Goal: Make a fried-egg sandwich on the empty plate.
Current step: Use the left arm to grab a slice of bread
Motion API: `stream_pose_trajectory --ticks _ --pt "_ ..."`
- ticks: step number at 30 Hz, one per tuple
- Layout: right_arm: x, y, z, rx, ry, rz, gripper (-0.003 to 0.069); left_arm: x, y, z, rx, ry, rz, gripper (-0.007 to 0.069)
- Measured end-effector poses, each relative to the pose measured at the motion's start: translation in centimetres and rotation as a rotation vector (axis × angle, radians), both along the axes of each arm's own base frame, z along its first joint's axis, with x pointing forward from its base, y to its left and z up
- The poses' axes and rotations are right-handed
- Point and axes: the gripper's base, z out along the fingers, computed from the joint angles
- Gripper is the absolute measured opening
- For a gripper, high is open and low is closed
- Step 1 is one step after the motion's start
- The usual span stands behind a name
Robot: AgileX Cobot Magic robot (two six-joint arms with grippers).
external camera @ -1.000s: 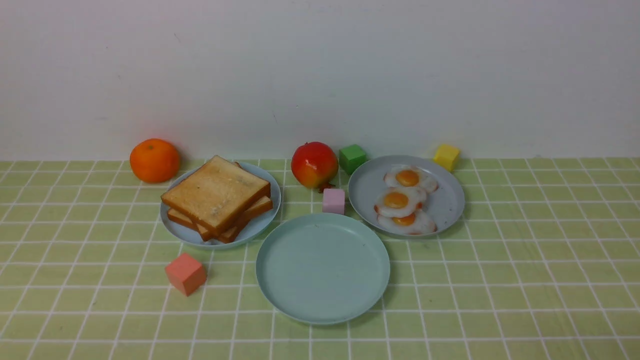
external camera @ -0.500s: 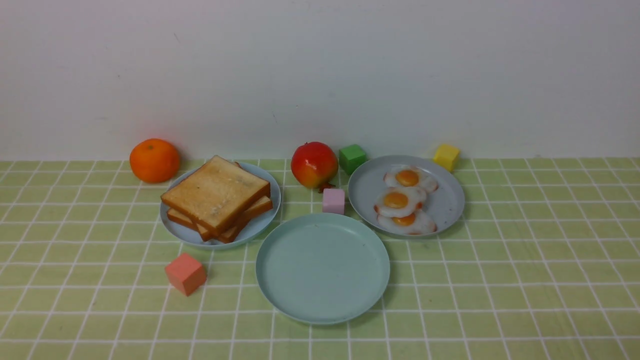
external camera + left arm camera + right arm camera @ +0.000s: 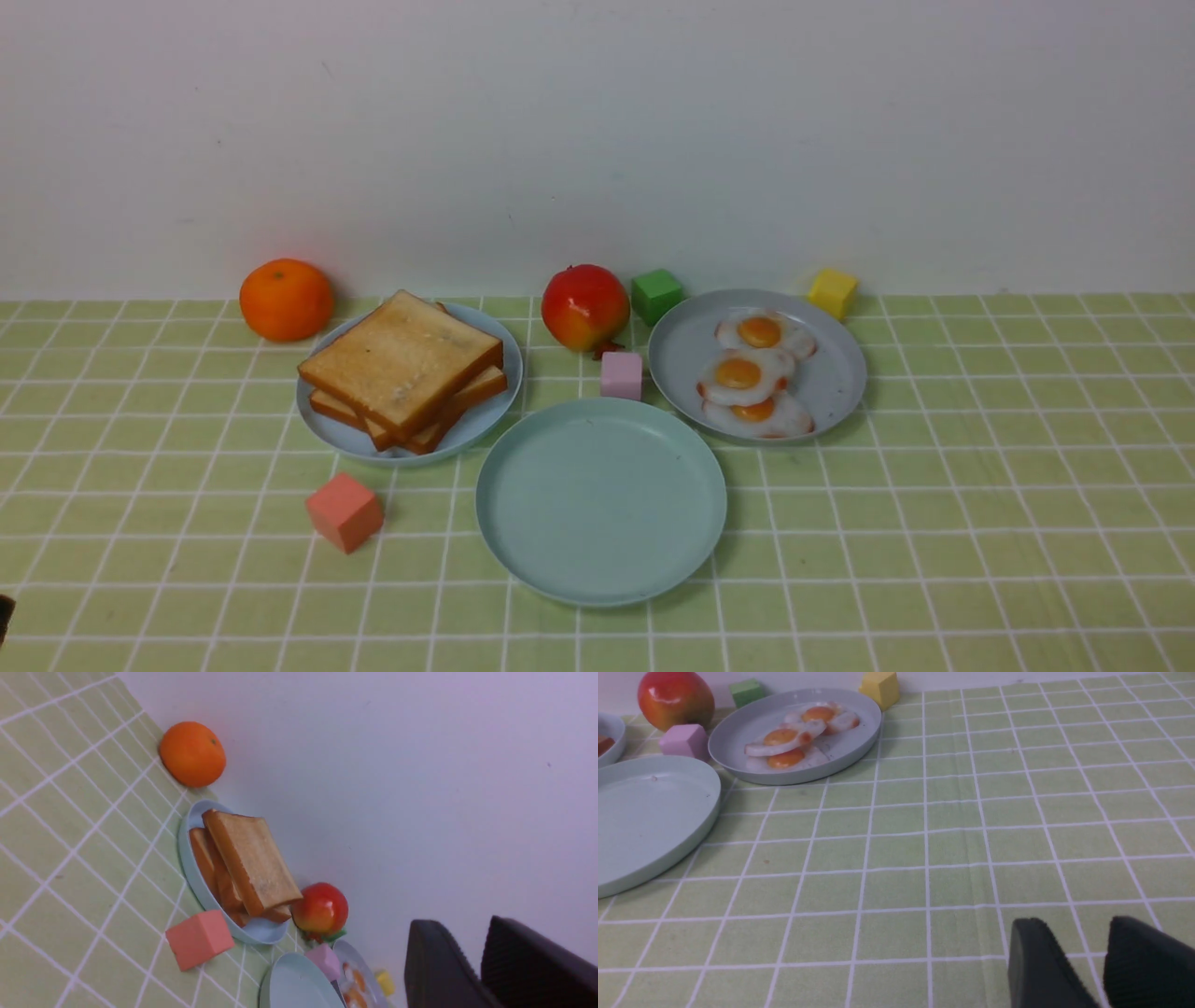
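The empty mint-teal plate (image 3: 600, 499) lies in the middle of the table, nearest me. Behind it on the left, a stack of toast slices (image 3: 401, 369) rests on a light blue plate (image 3: 485, 420). Behind it on the right, three fried eggs (image 3: 752, 373) overlap on a grey-blue plate (image 3: 831, 373). My left gripper (image 3: 462, 926) hangs open and empty, well short of the toast (image 3: 252, 863), and only a dark sliver shows at the front view's lower left edge. My right gripper (image 3: 1073, 926) is open over bare cloth, apart from the eggs (image 3: 794, 737) and the plate (image 3: 644, 812).
An orange (image 3: 287, 299) and a red fruit (image 3: 585, 306) stand near the back wall. Small cubes are scattered around: green (image 3: 656, 295), yellow (image 3: 833, 292), lilac (image 3: 622, 374) between the plates, and salmon (image 3: 344, 511) left of the empty plate.
A dark sliver of my left arm has come into the front view's lower left edge. Nothing on the table has moved.
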Motion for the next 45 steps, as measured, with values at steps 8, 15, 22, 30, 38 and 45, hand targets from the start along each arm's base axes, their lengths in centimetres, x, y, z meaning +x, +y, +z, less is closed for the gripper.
stream_pose_trajectory --ticks 8,15,22,30,38,45 --pt "0.0 0.0 0.0 0.0 0.0 0.0 0.0241 2.4 -2.1 6.5 0.422 0.148 -0.284 -0.0013" --pt "0.0 0.0 0.0 0.0 0.0 0.0 0.0241 7.5 -5.4 8.9 0.647 0.479 -0.664 -0.0013" --pt "0.3 0.6 1.0 0.349 -0.1 -0.023 0.0241 13.0 -7.1 9.3 0.674 0.629 -0.744 -0.0013" --pt "0.4 0.2 3.4 0.692 -0.294 -0.066 0.0234 13.6 -9.1 8.3 0.813 0.638 -0.854 -0.0013" --pt "-0.9 2.7 12.2 0.399 0.063 0.221 0.0041 16.9 -11.8 8.5 0.928 0.606 -0.839 -0.0013" --pt "-0.5 3.4 18.5 0.125 0.358 0.375 -0.0003 24.3 -13.6 6.5 1.028 0.691 -0.788 -0.0013"
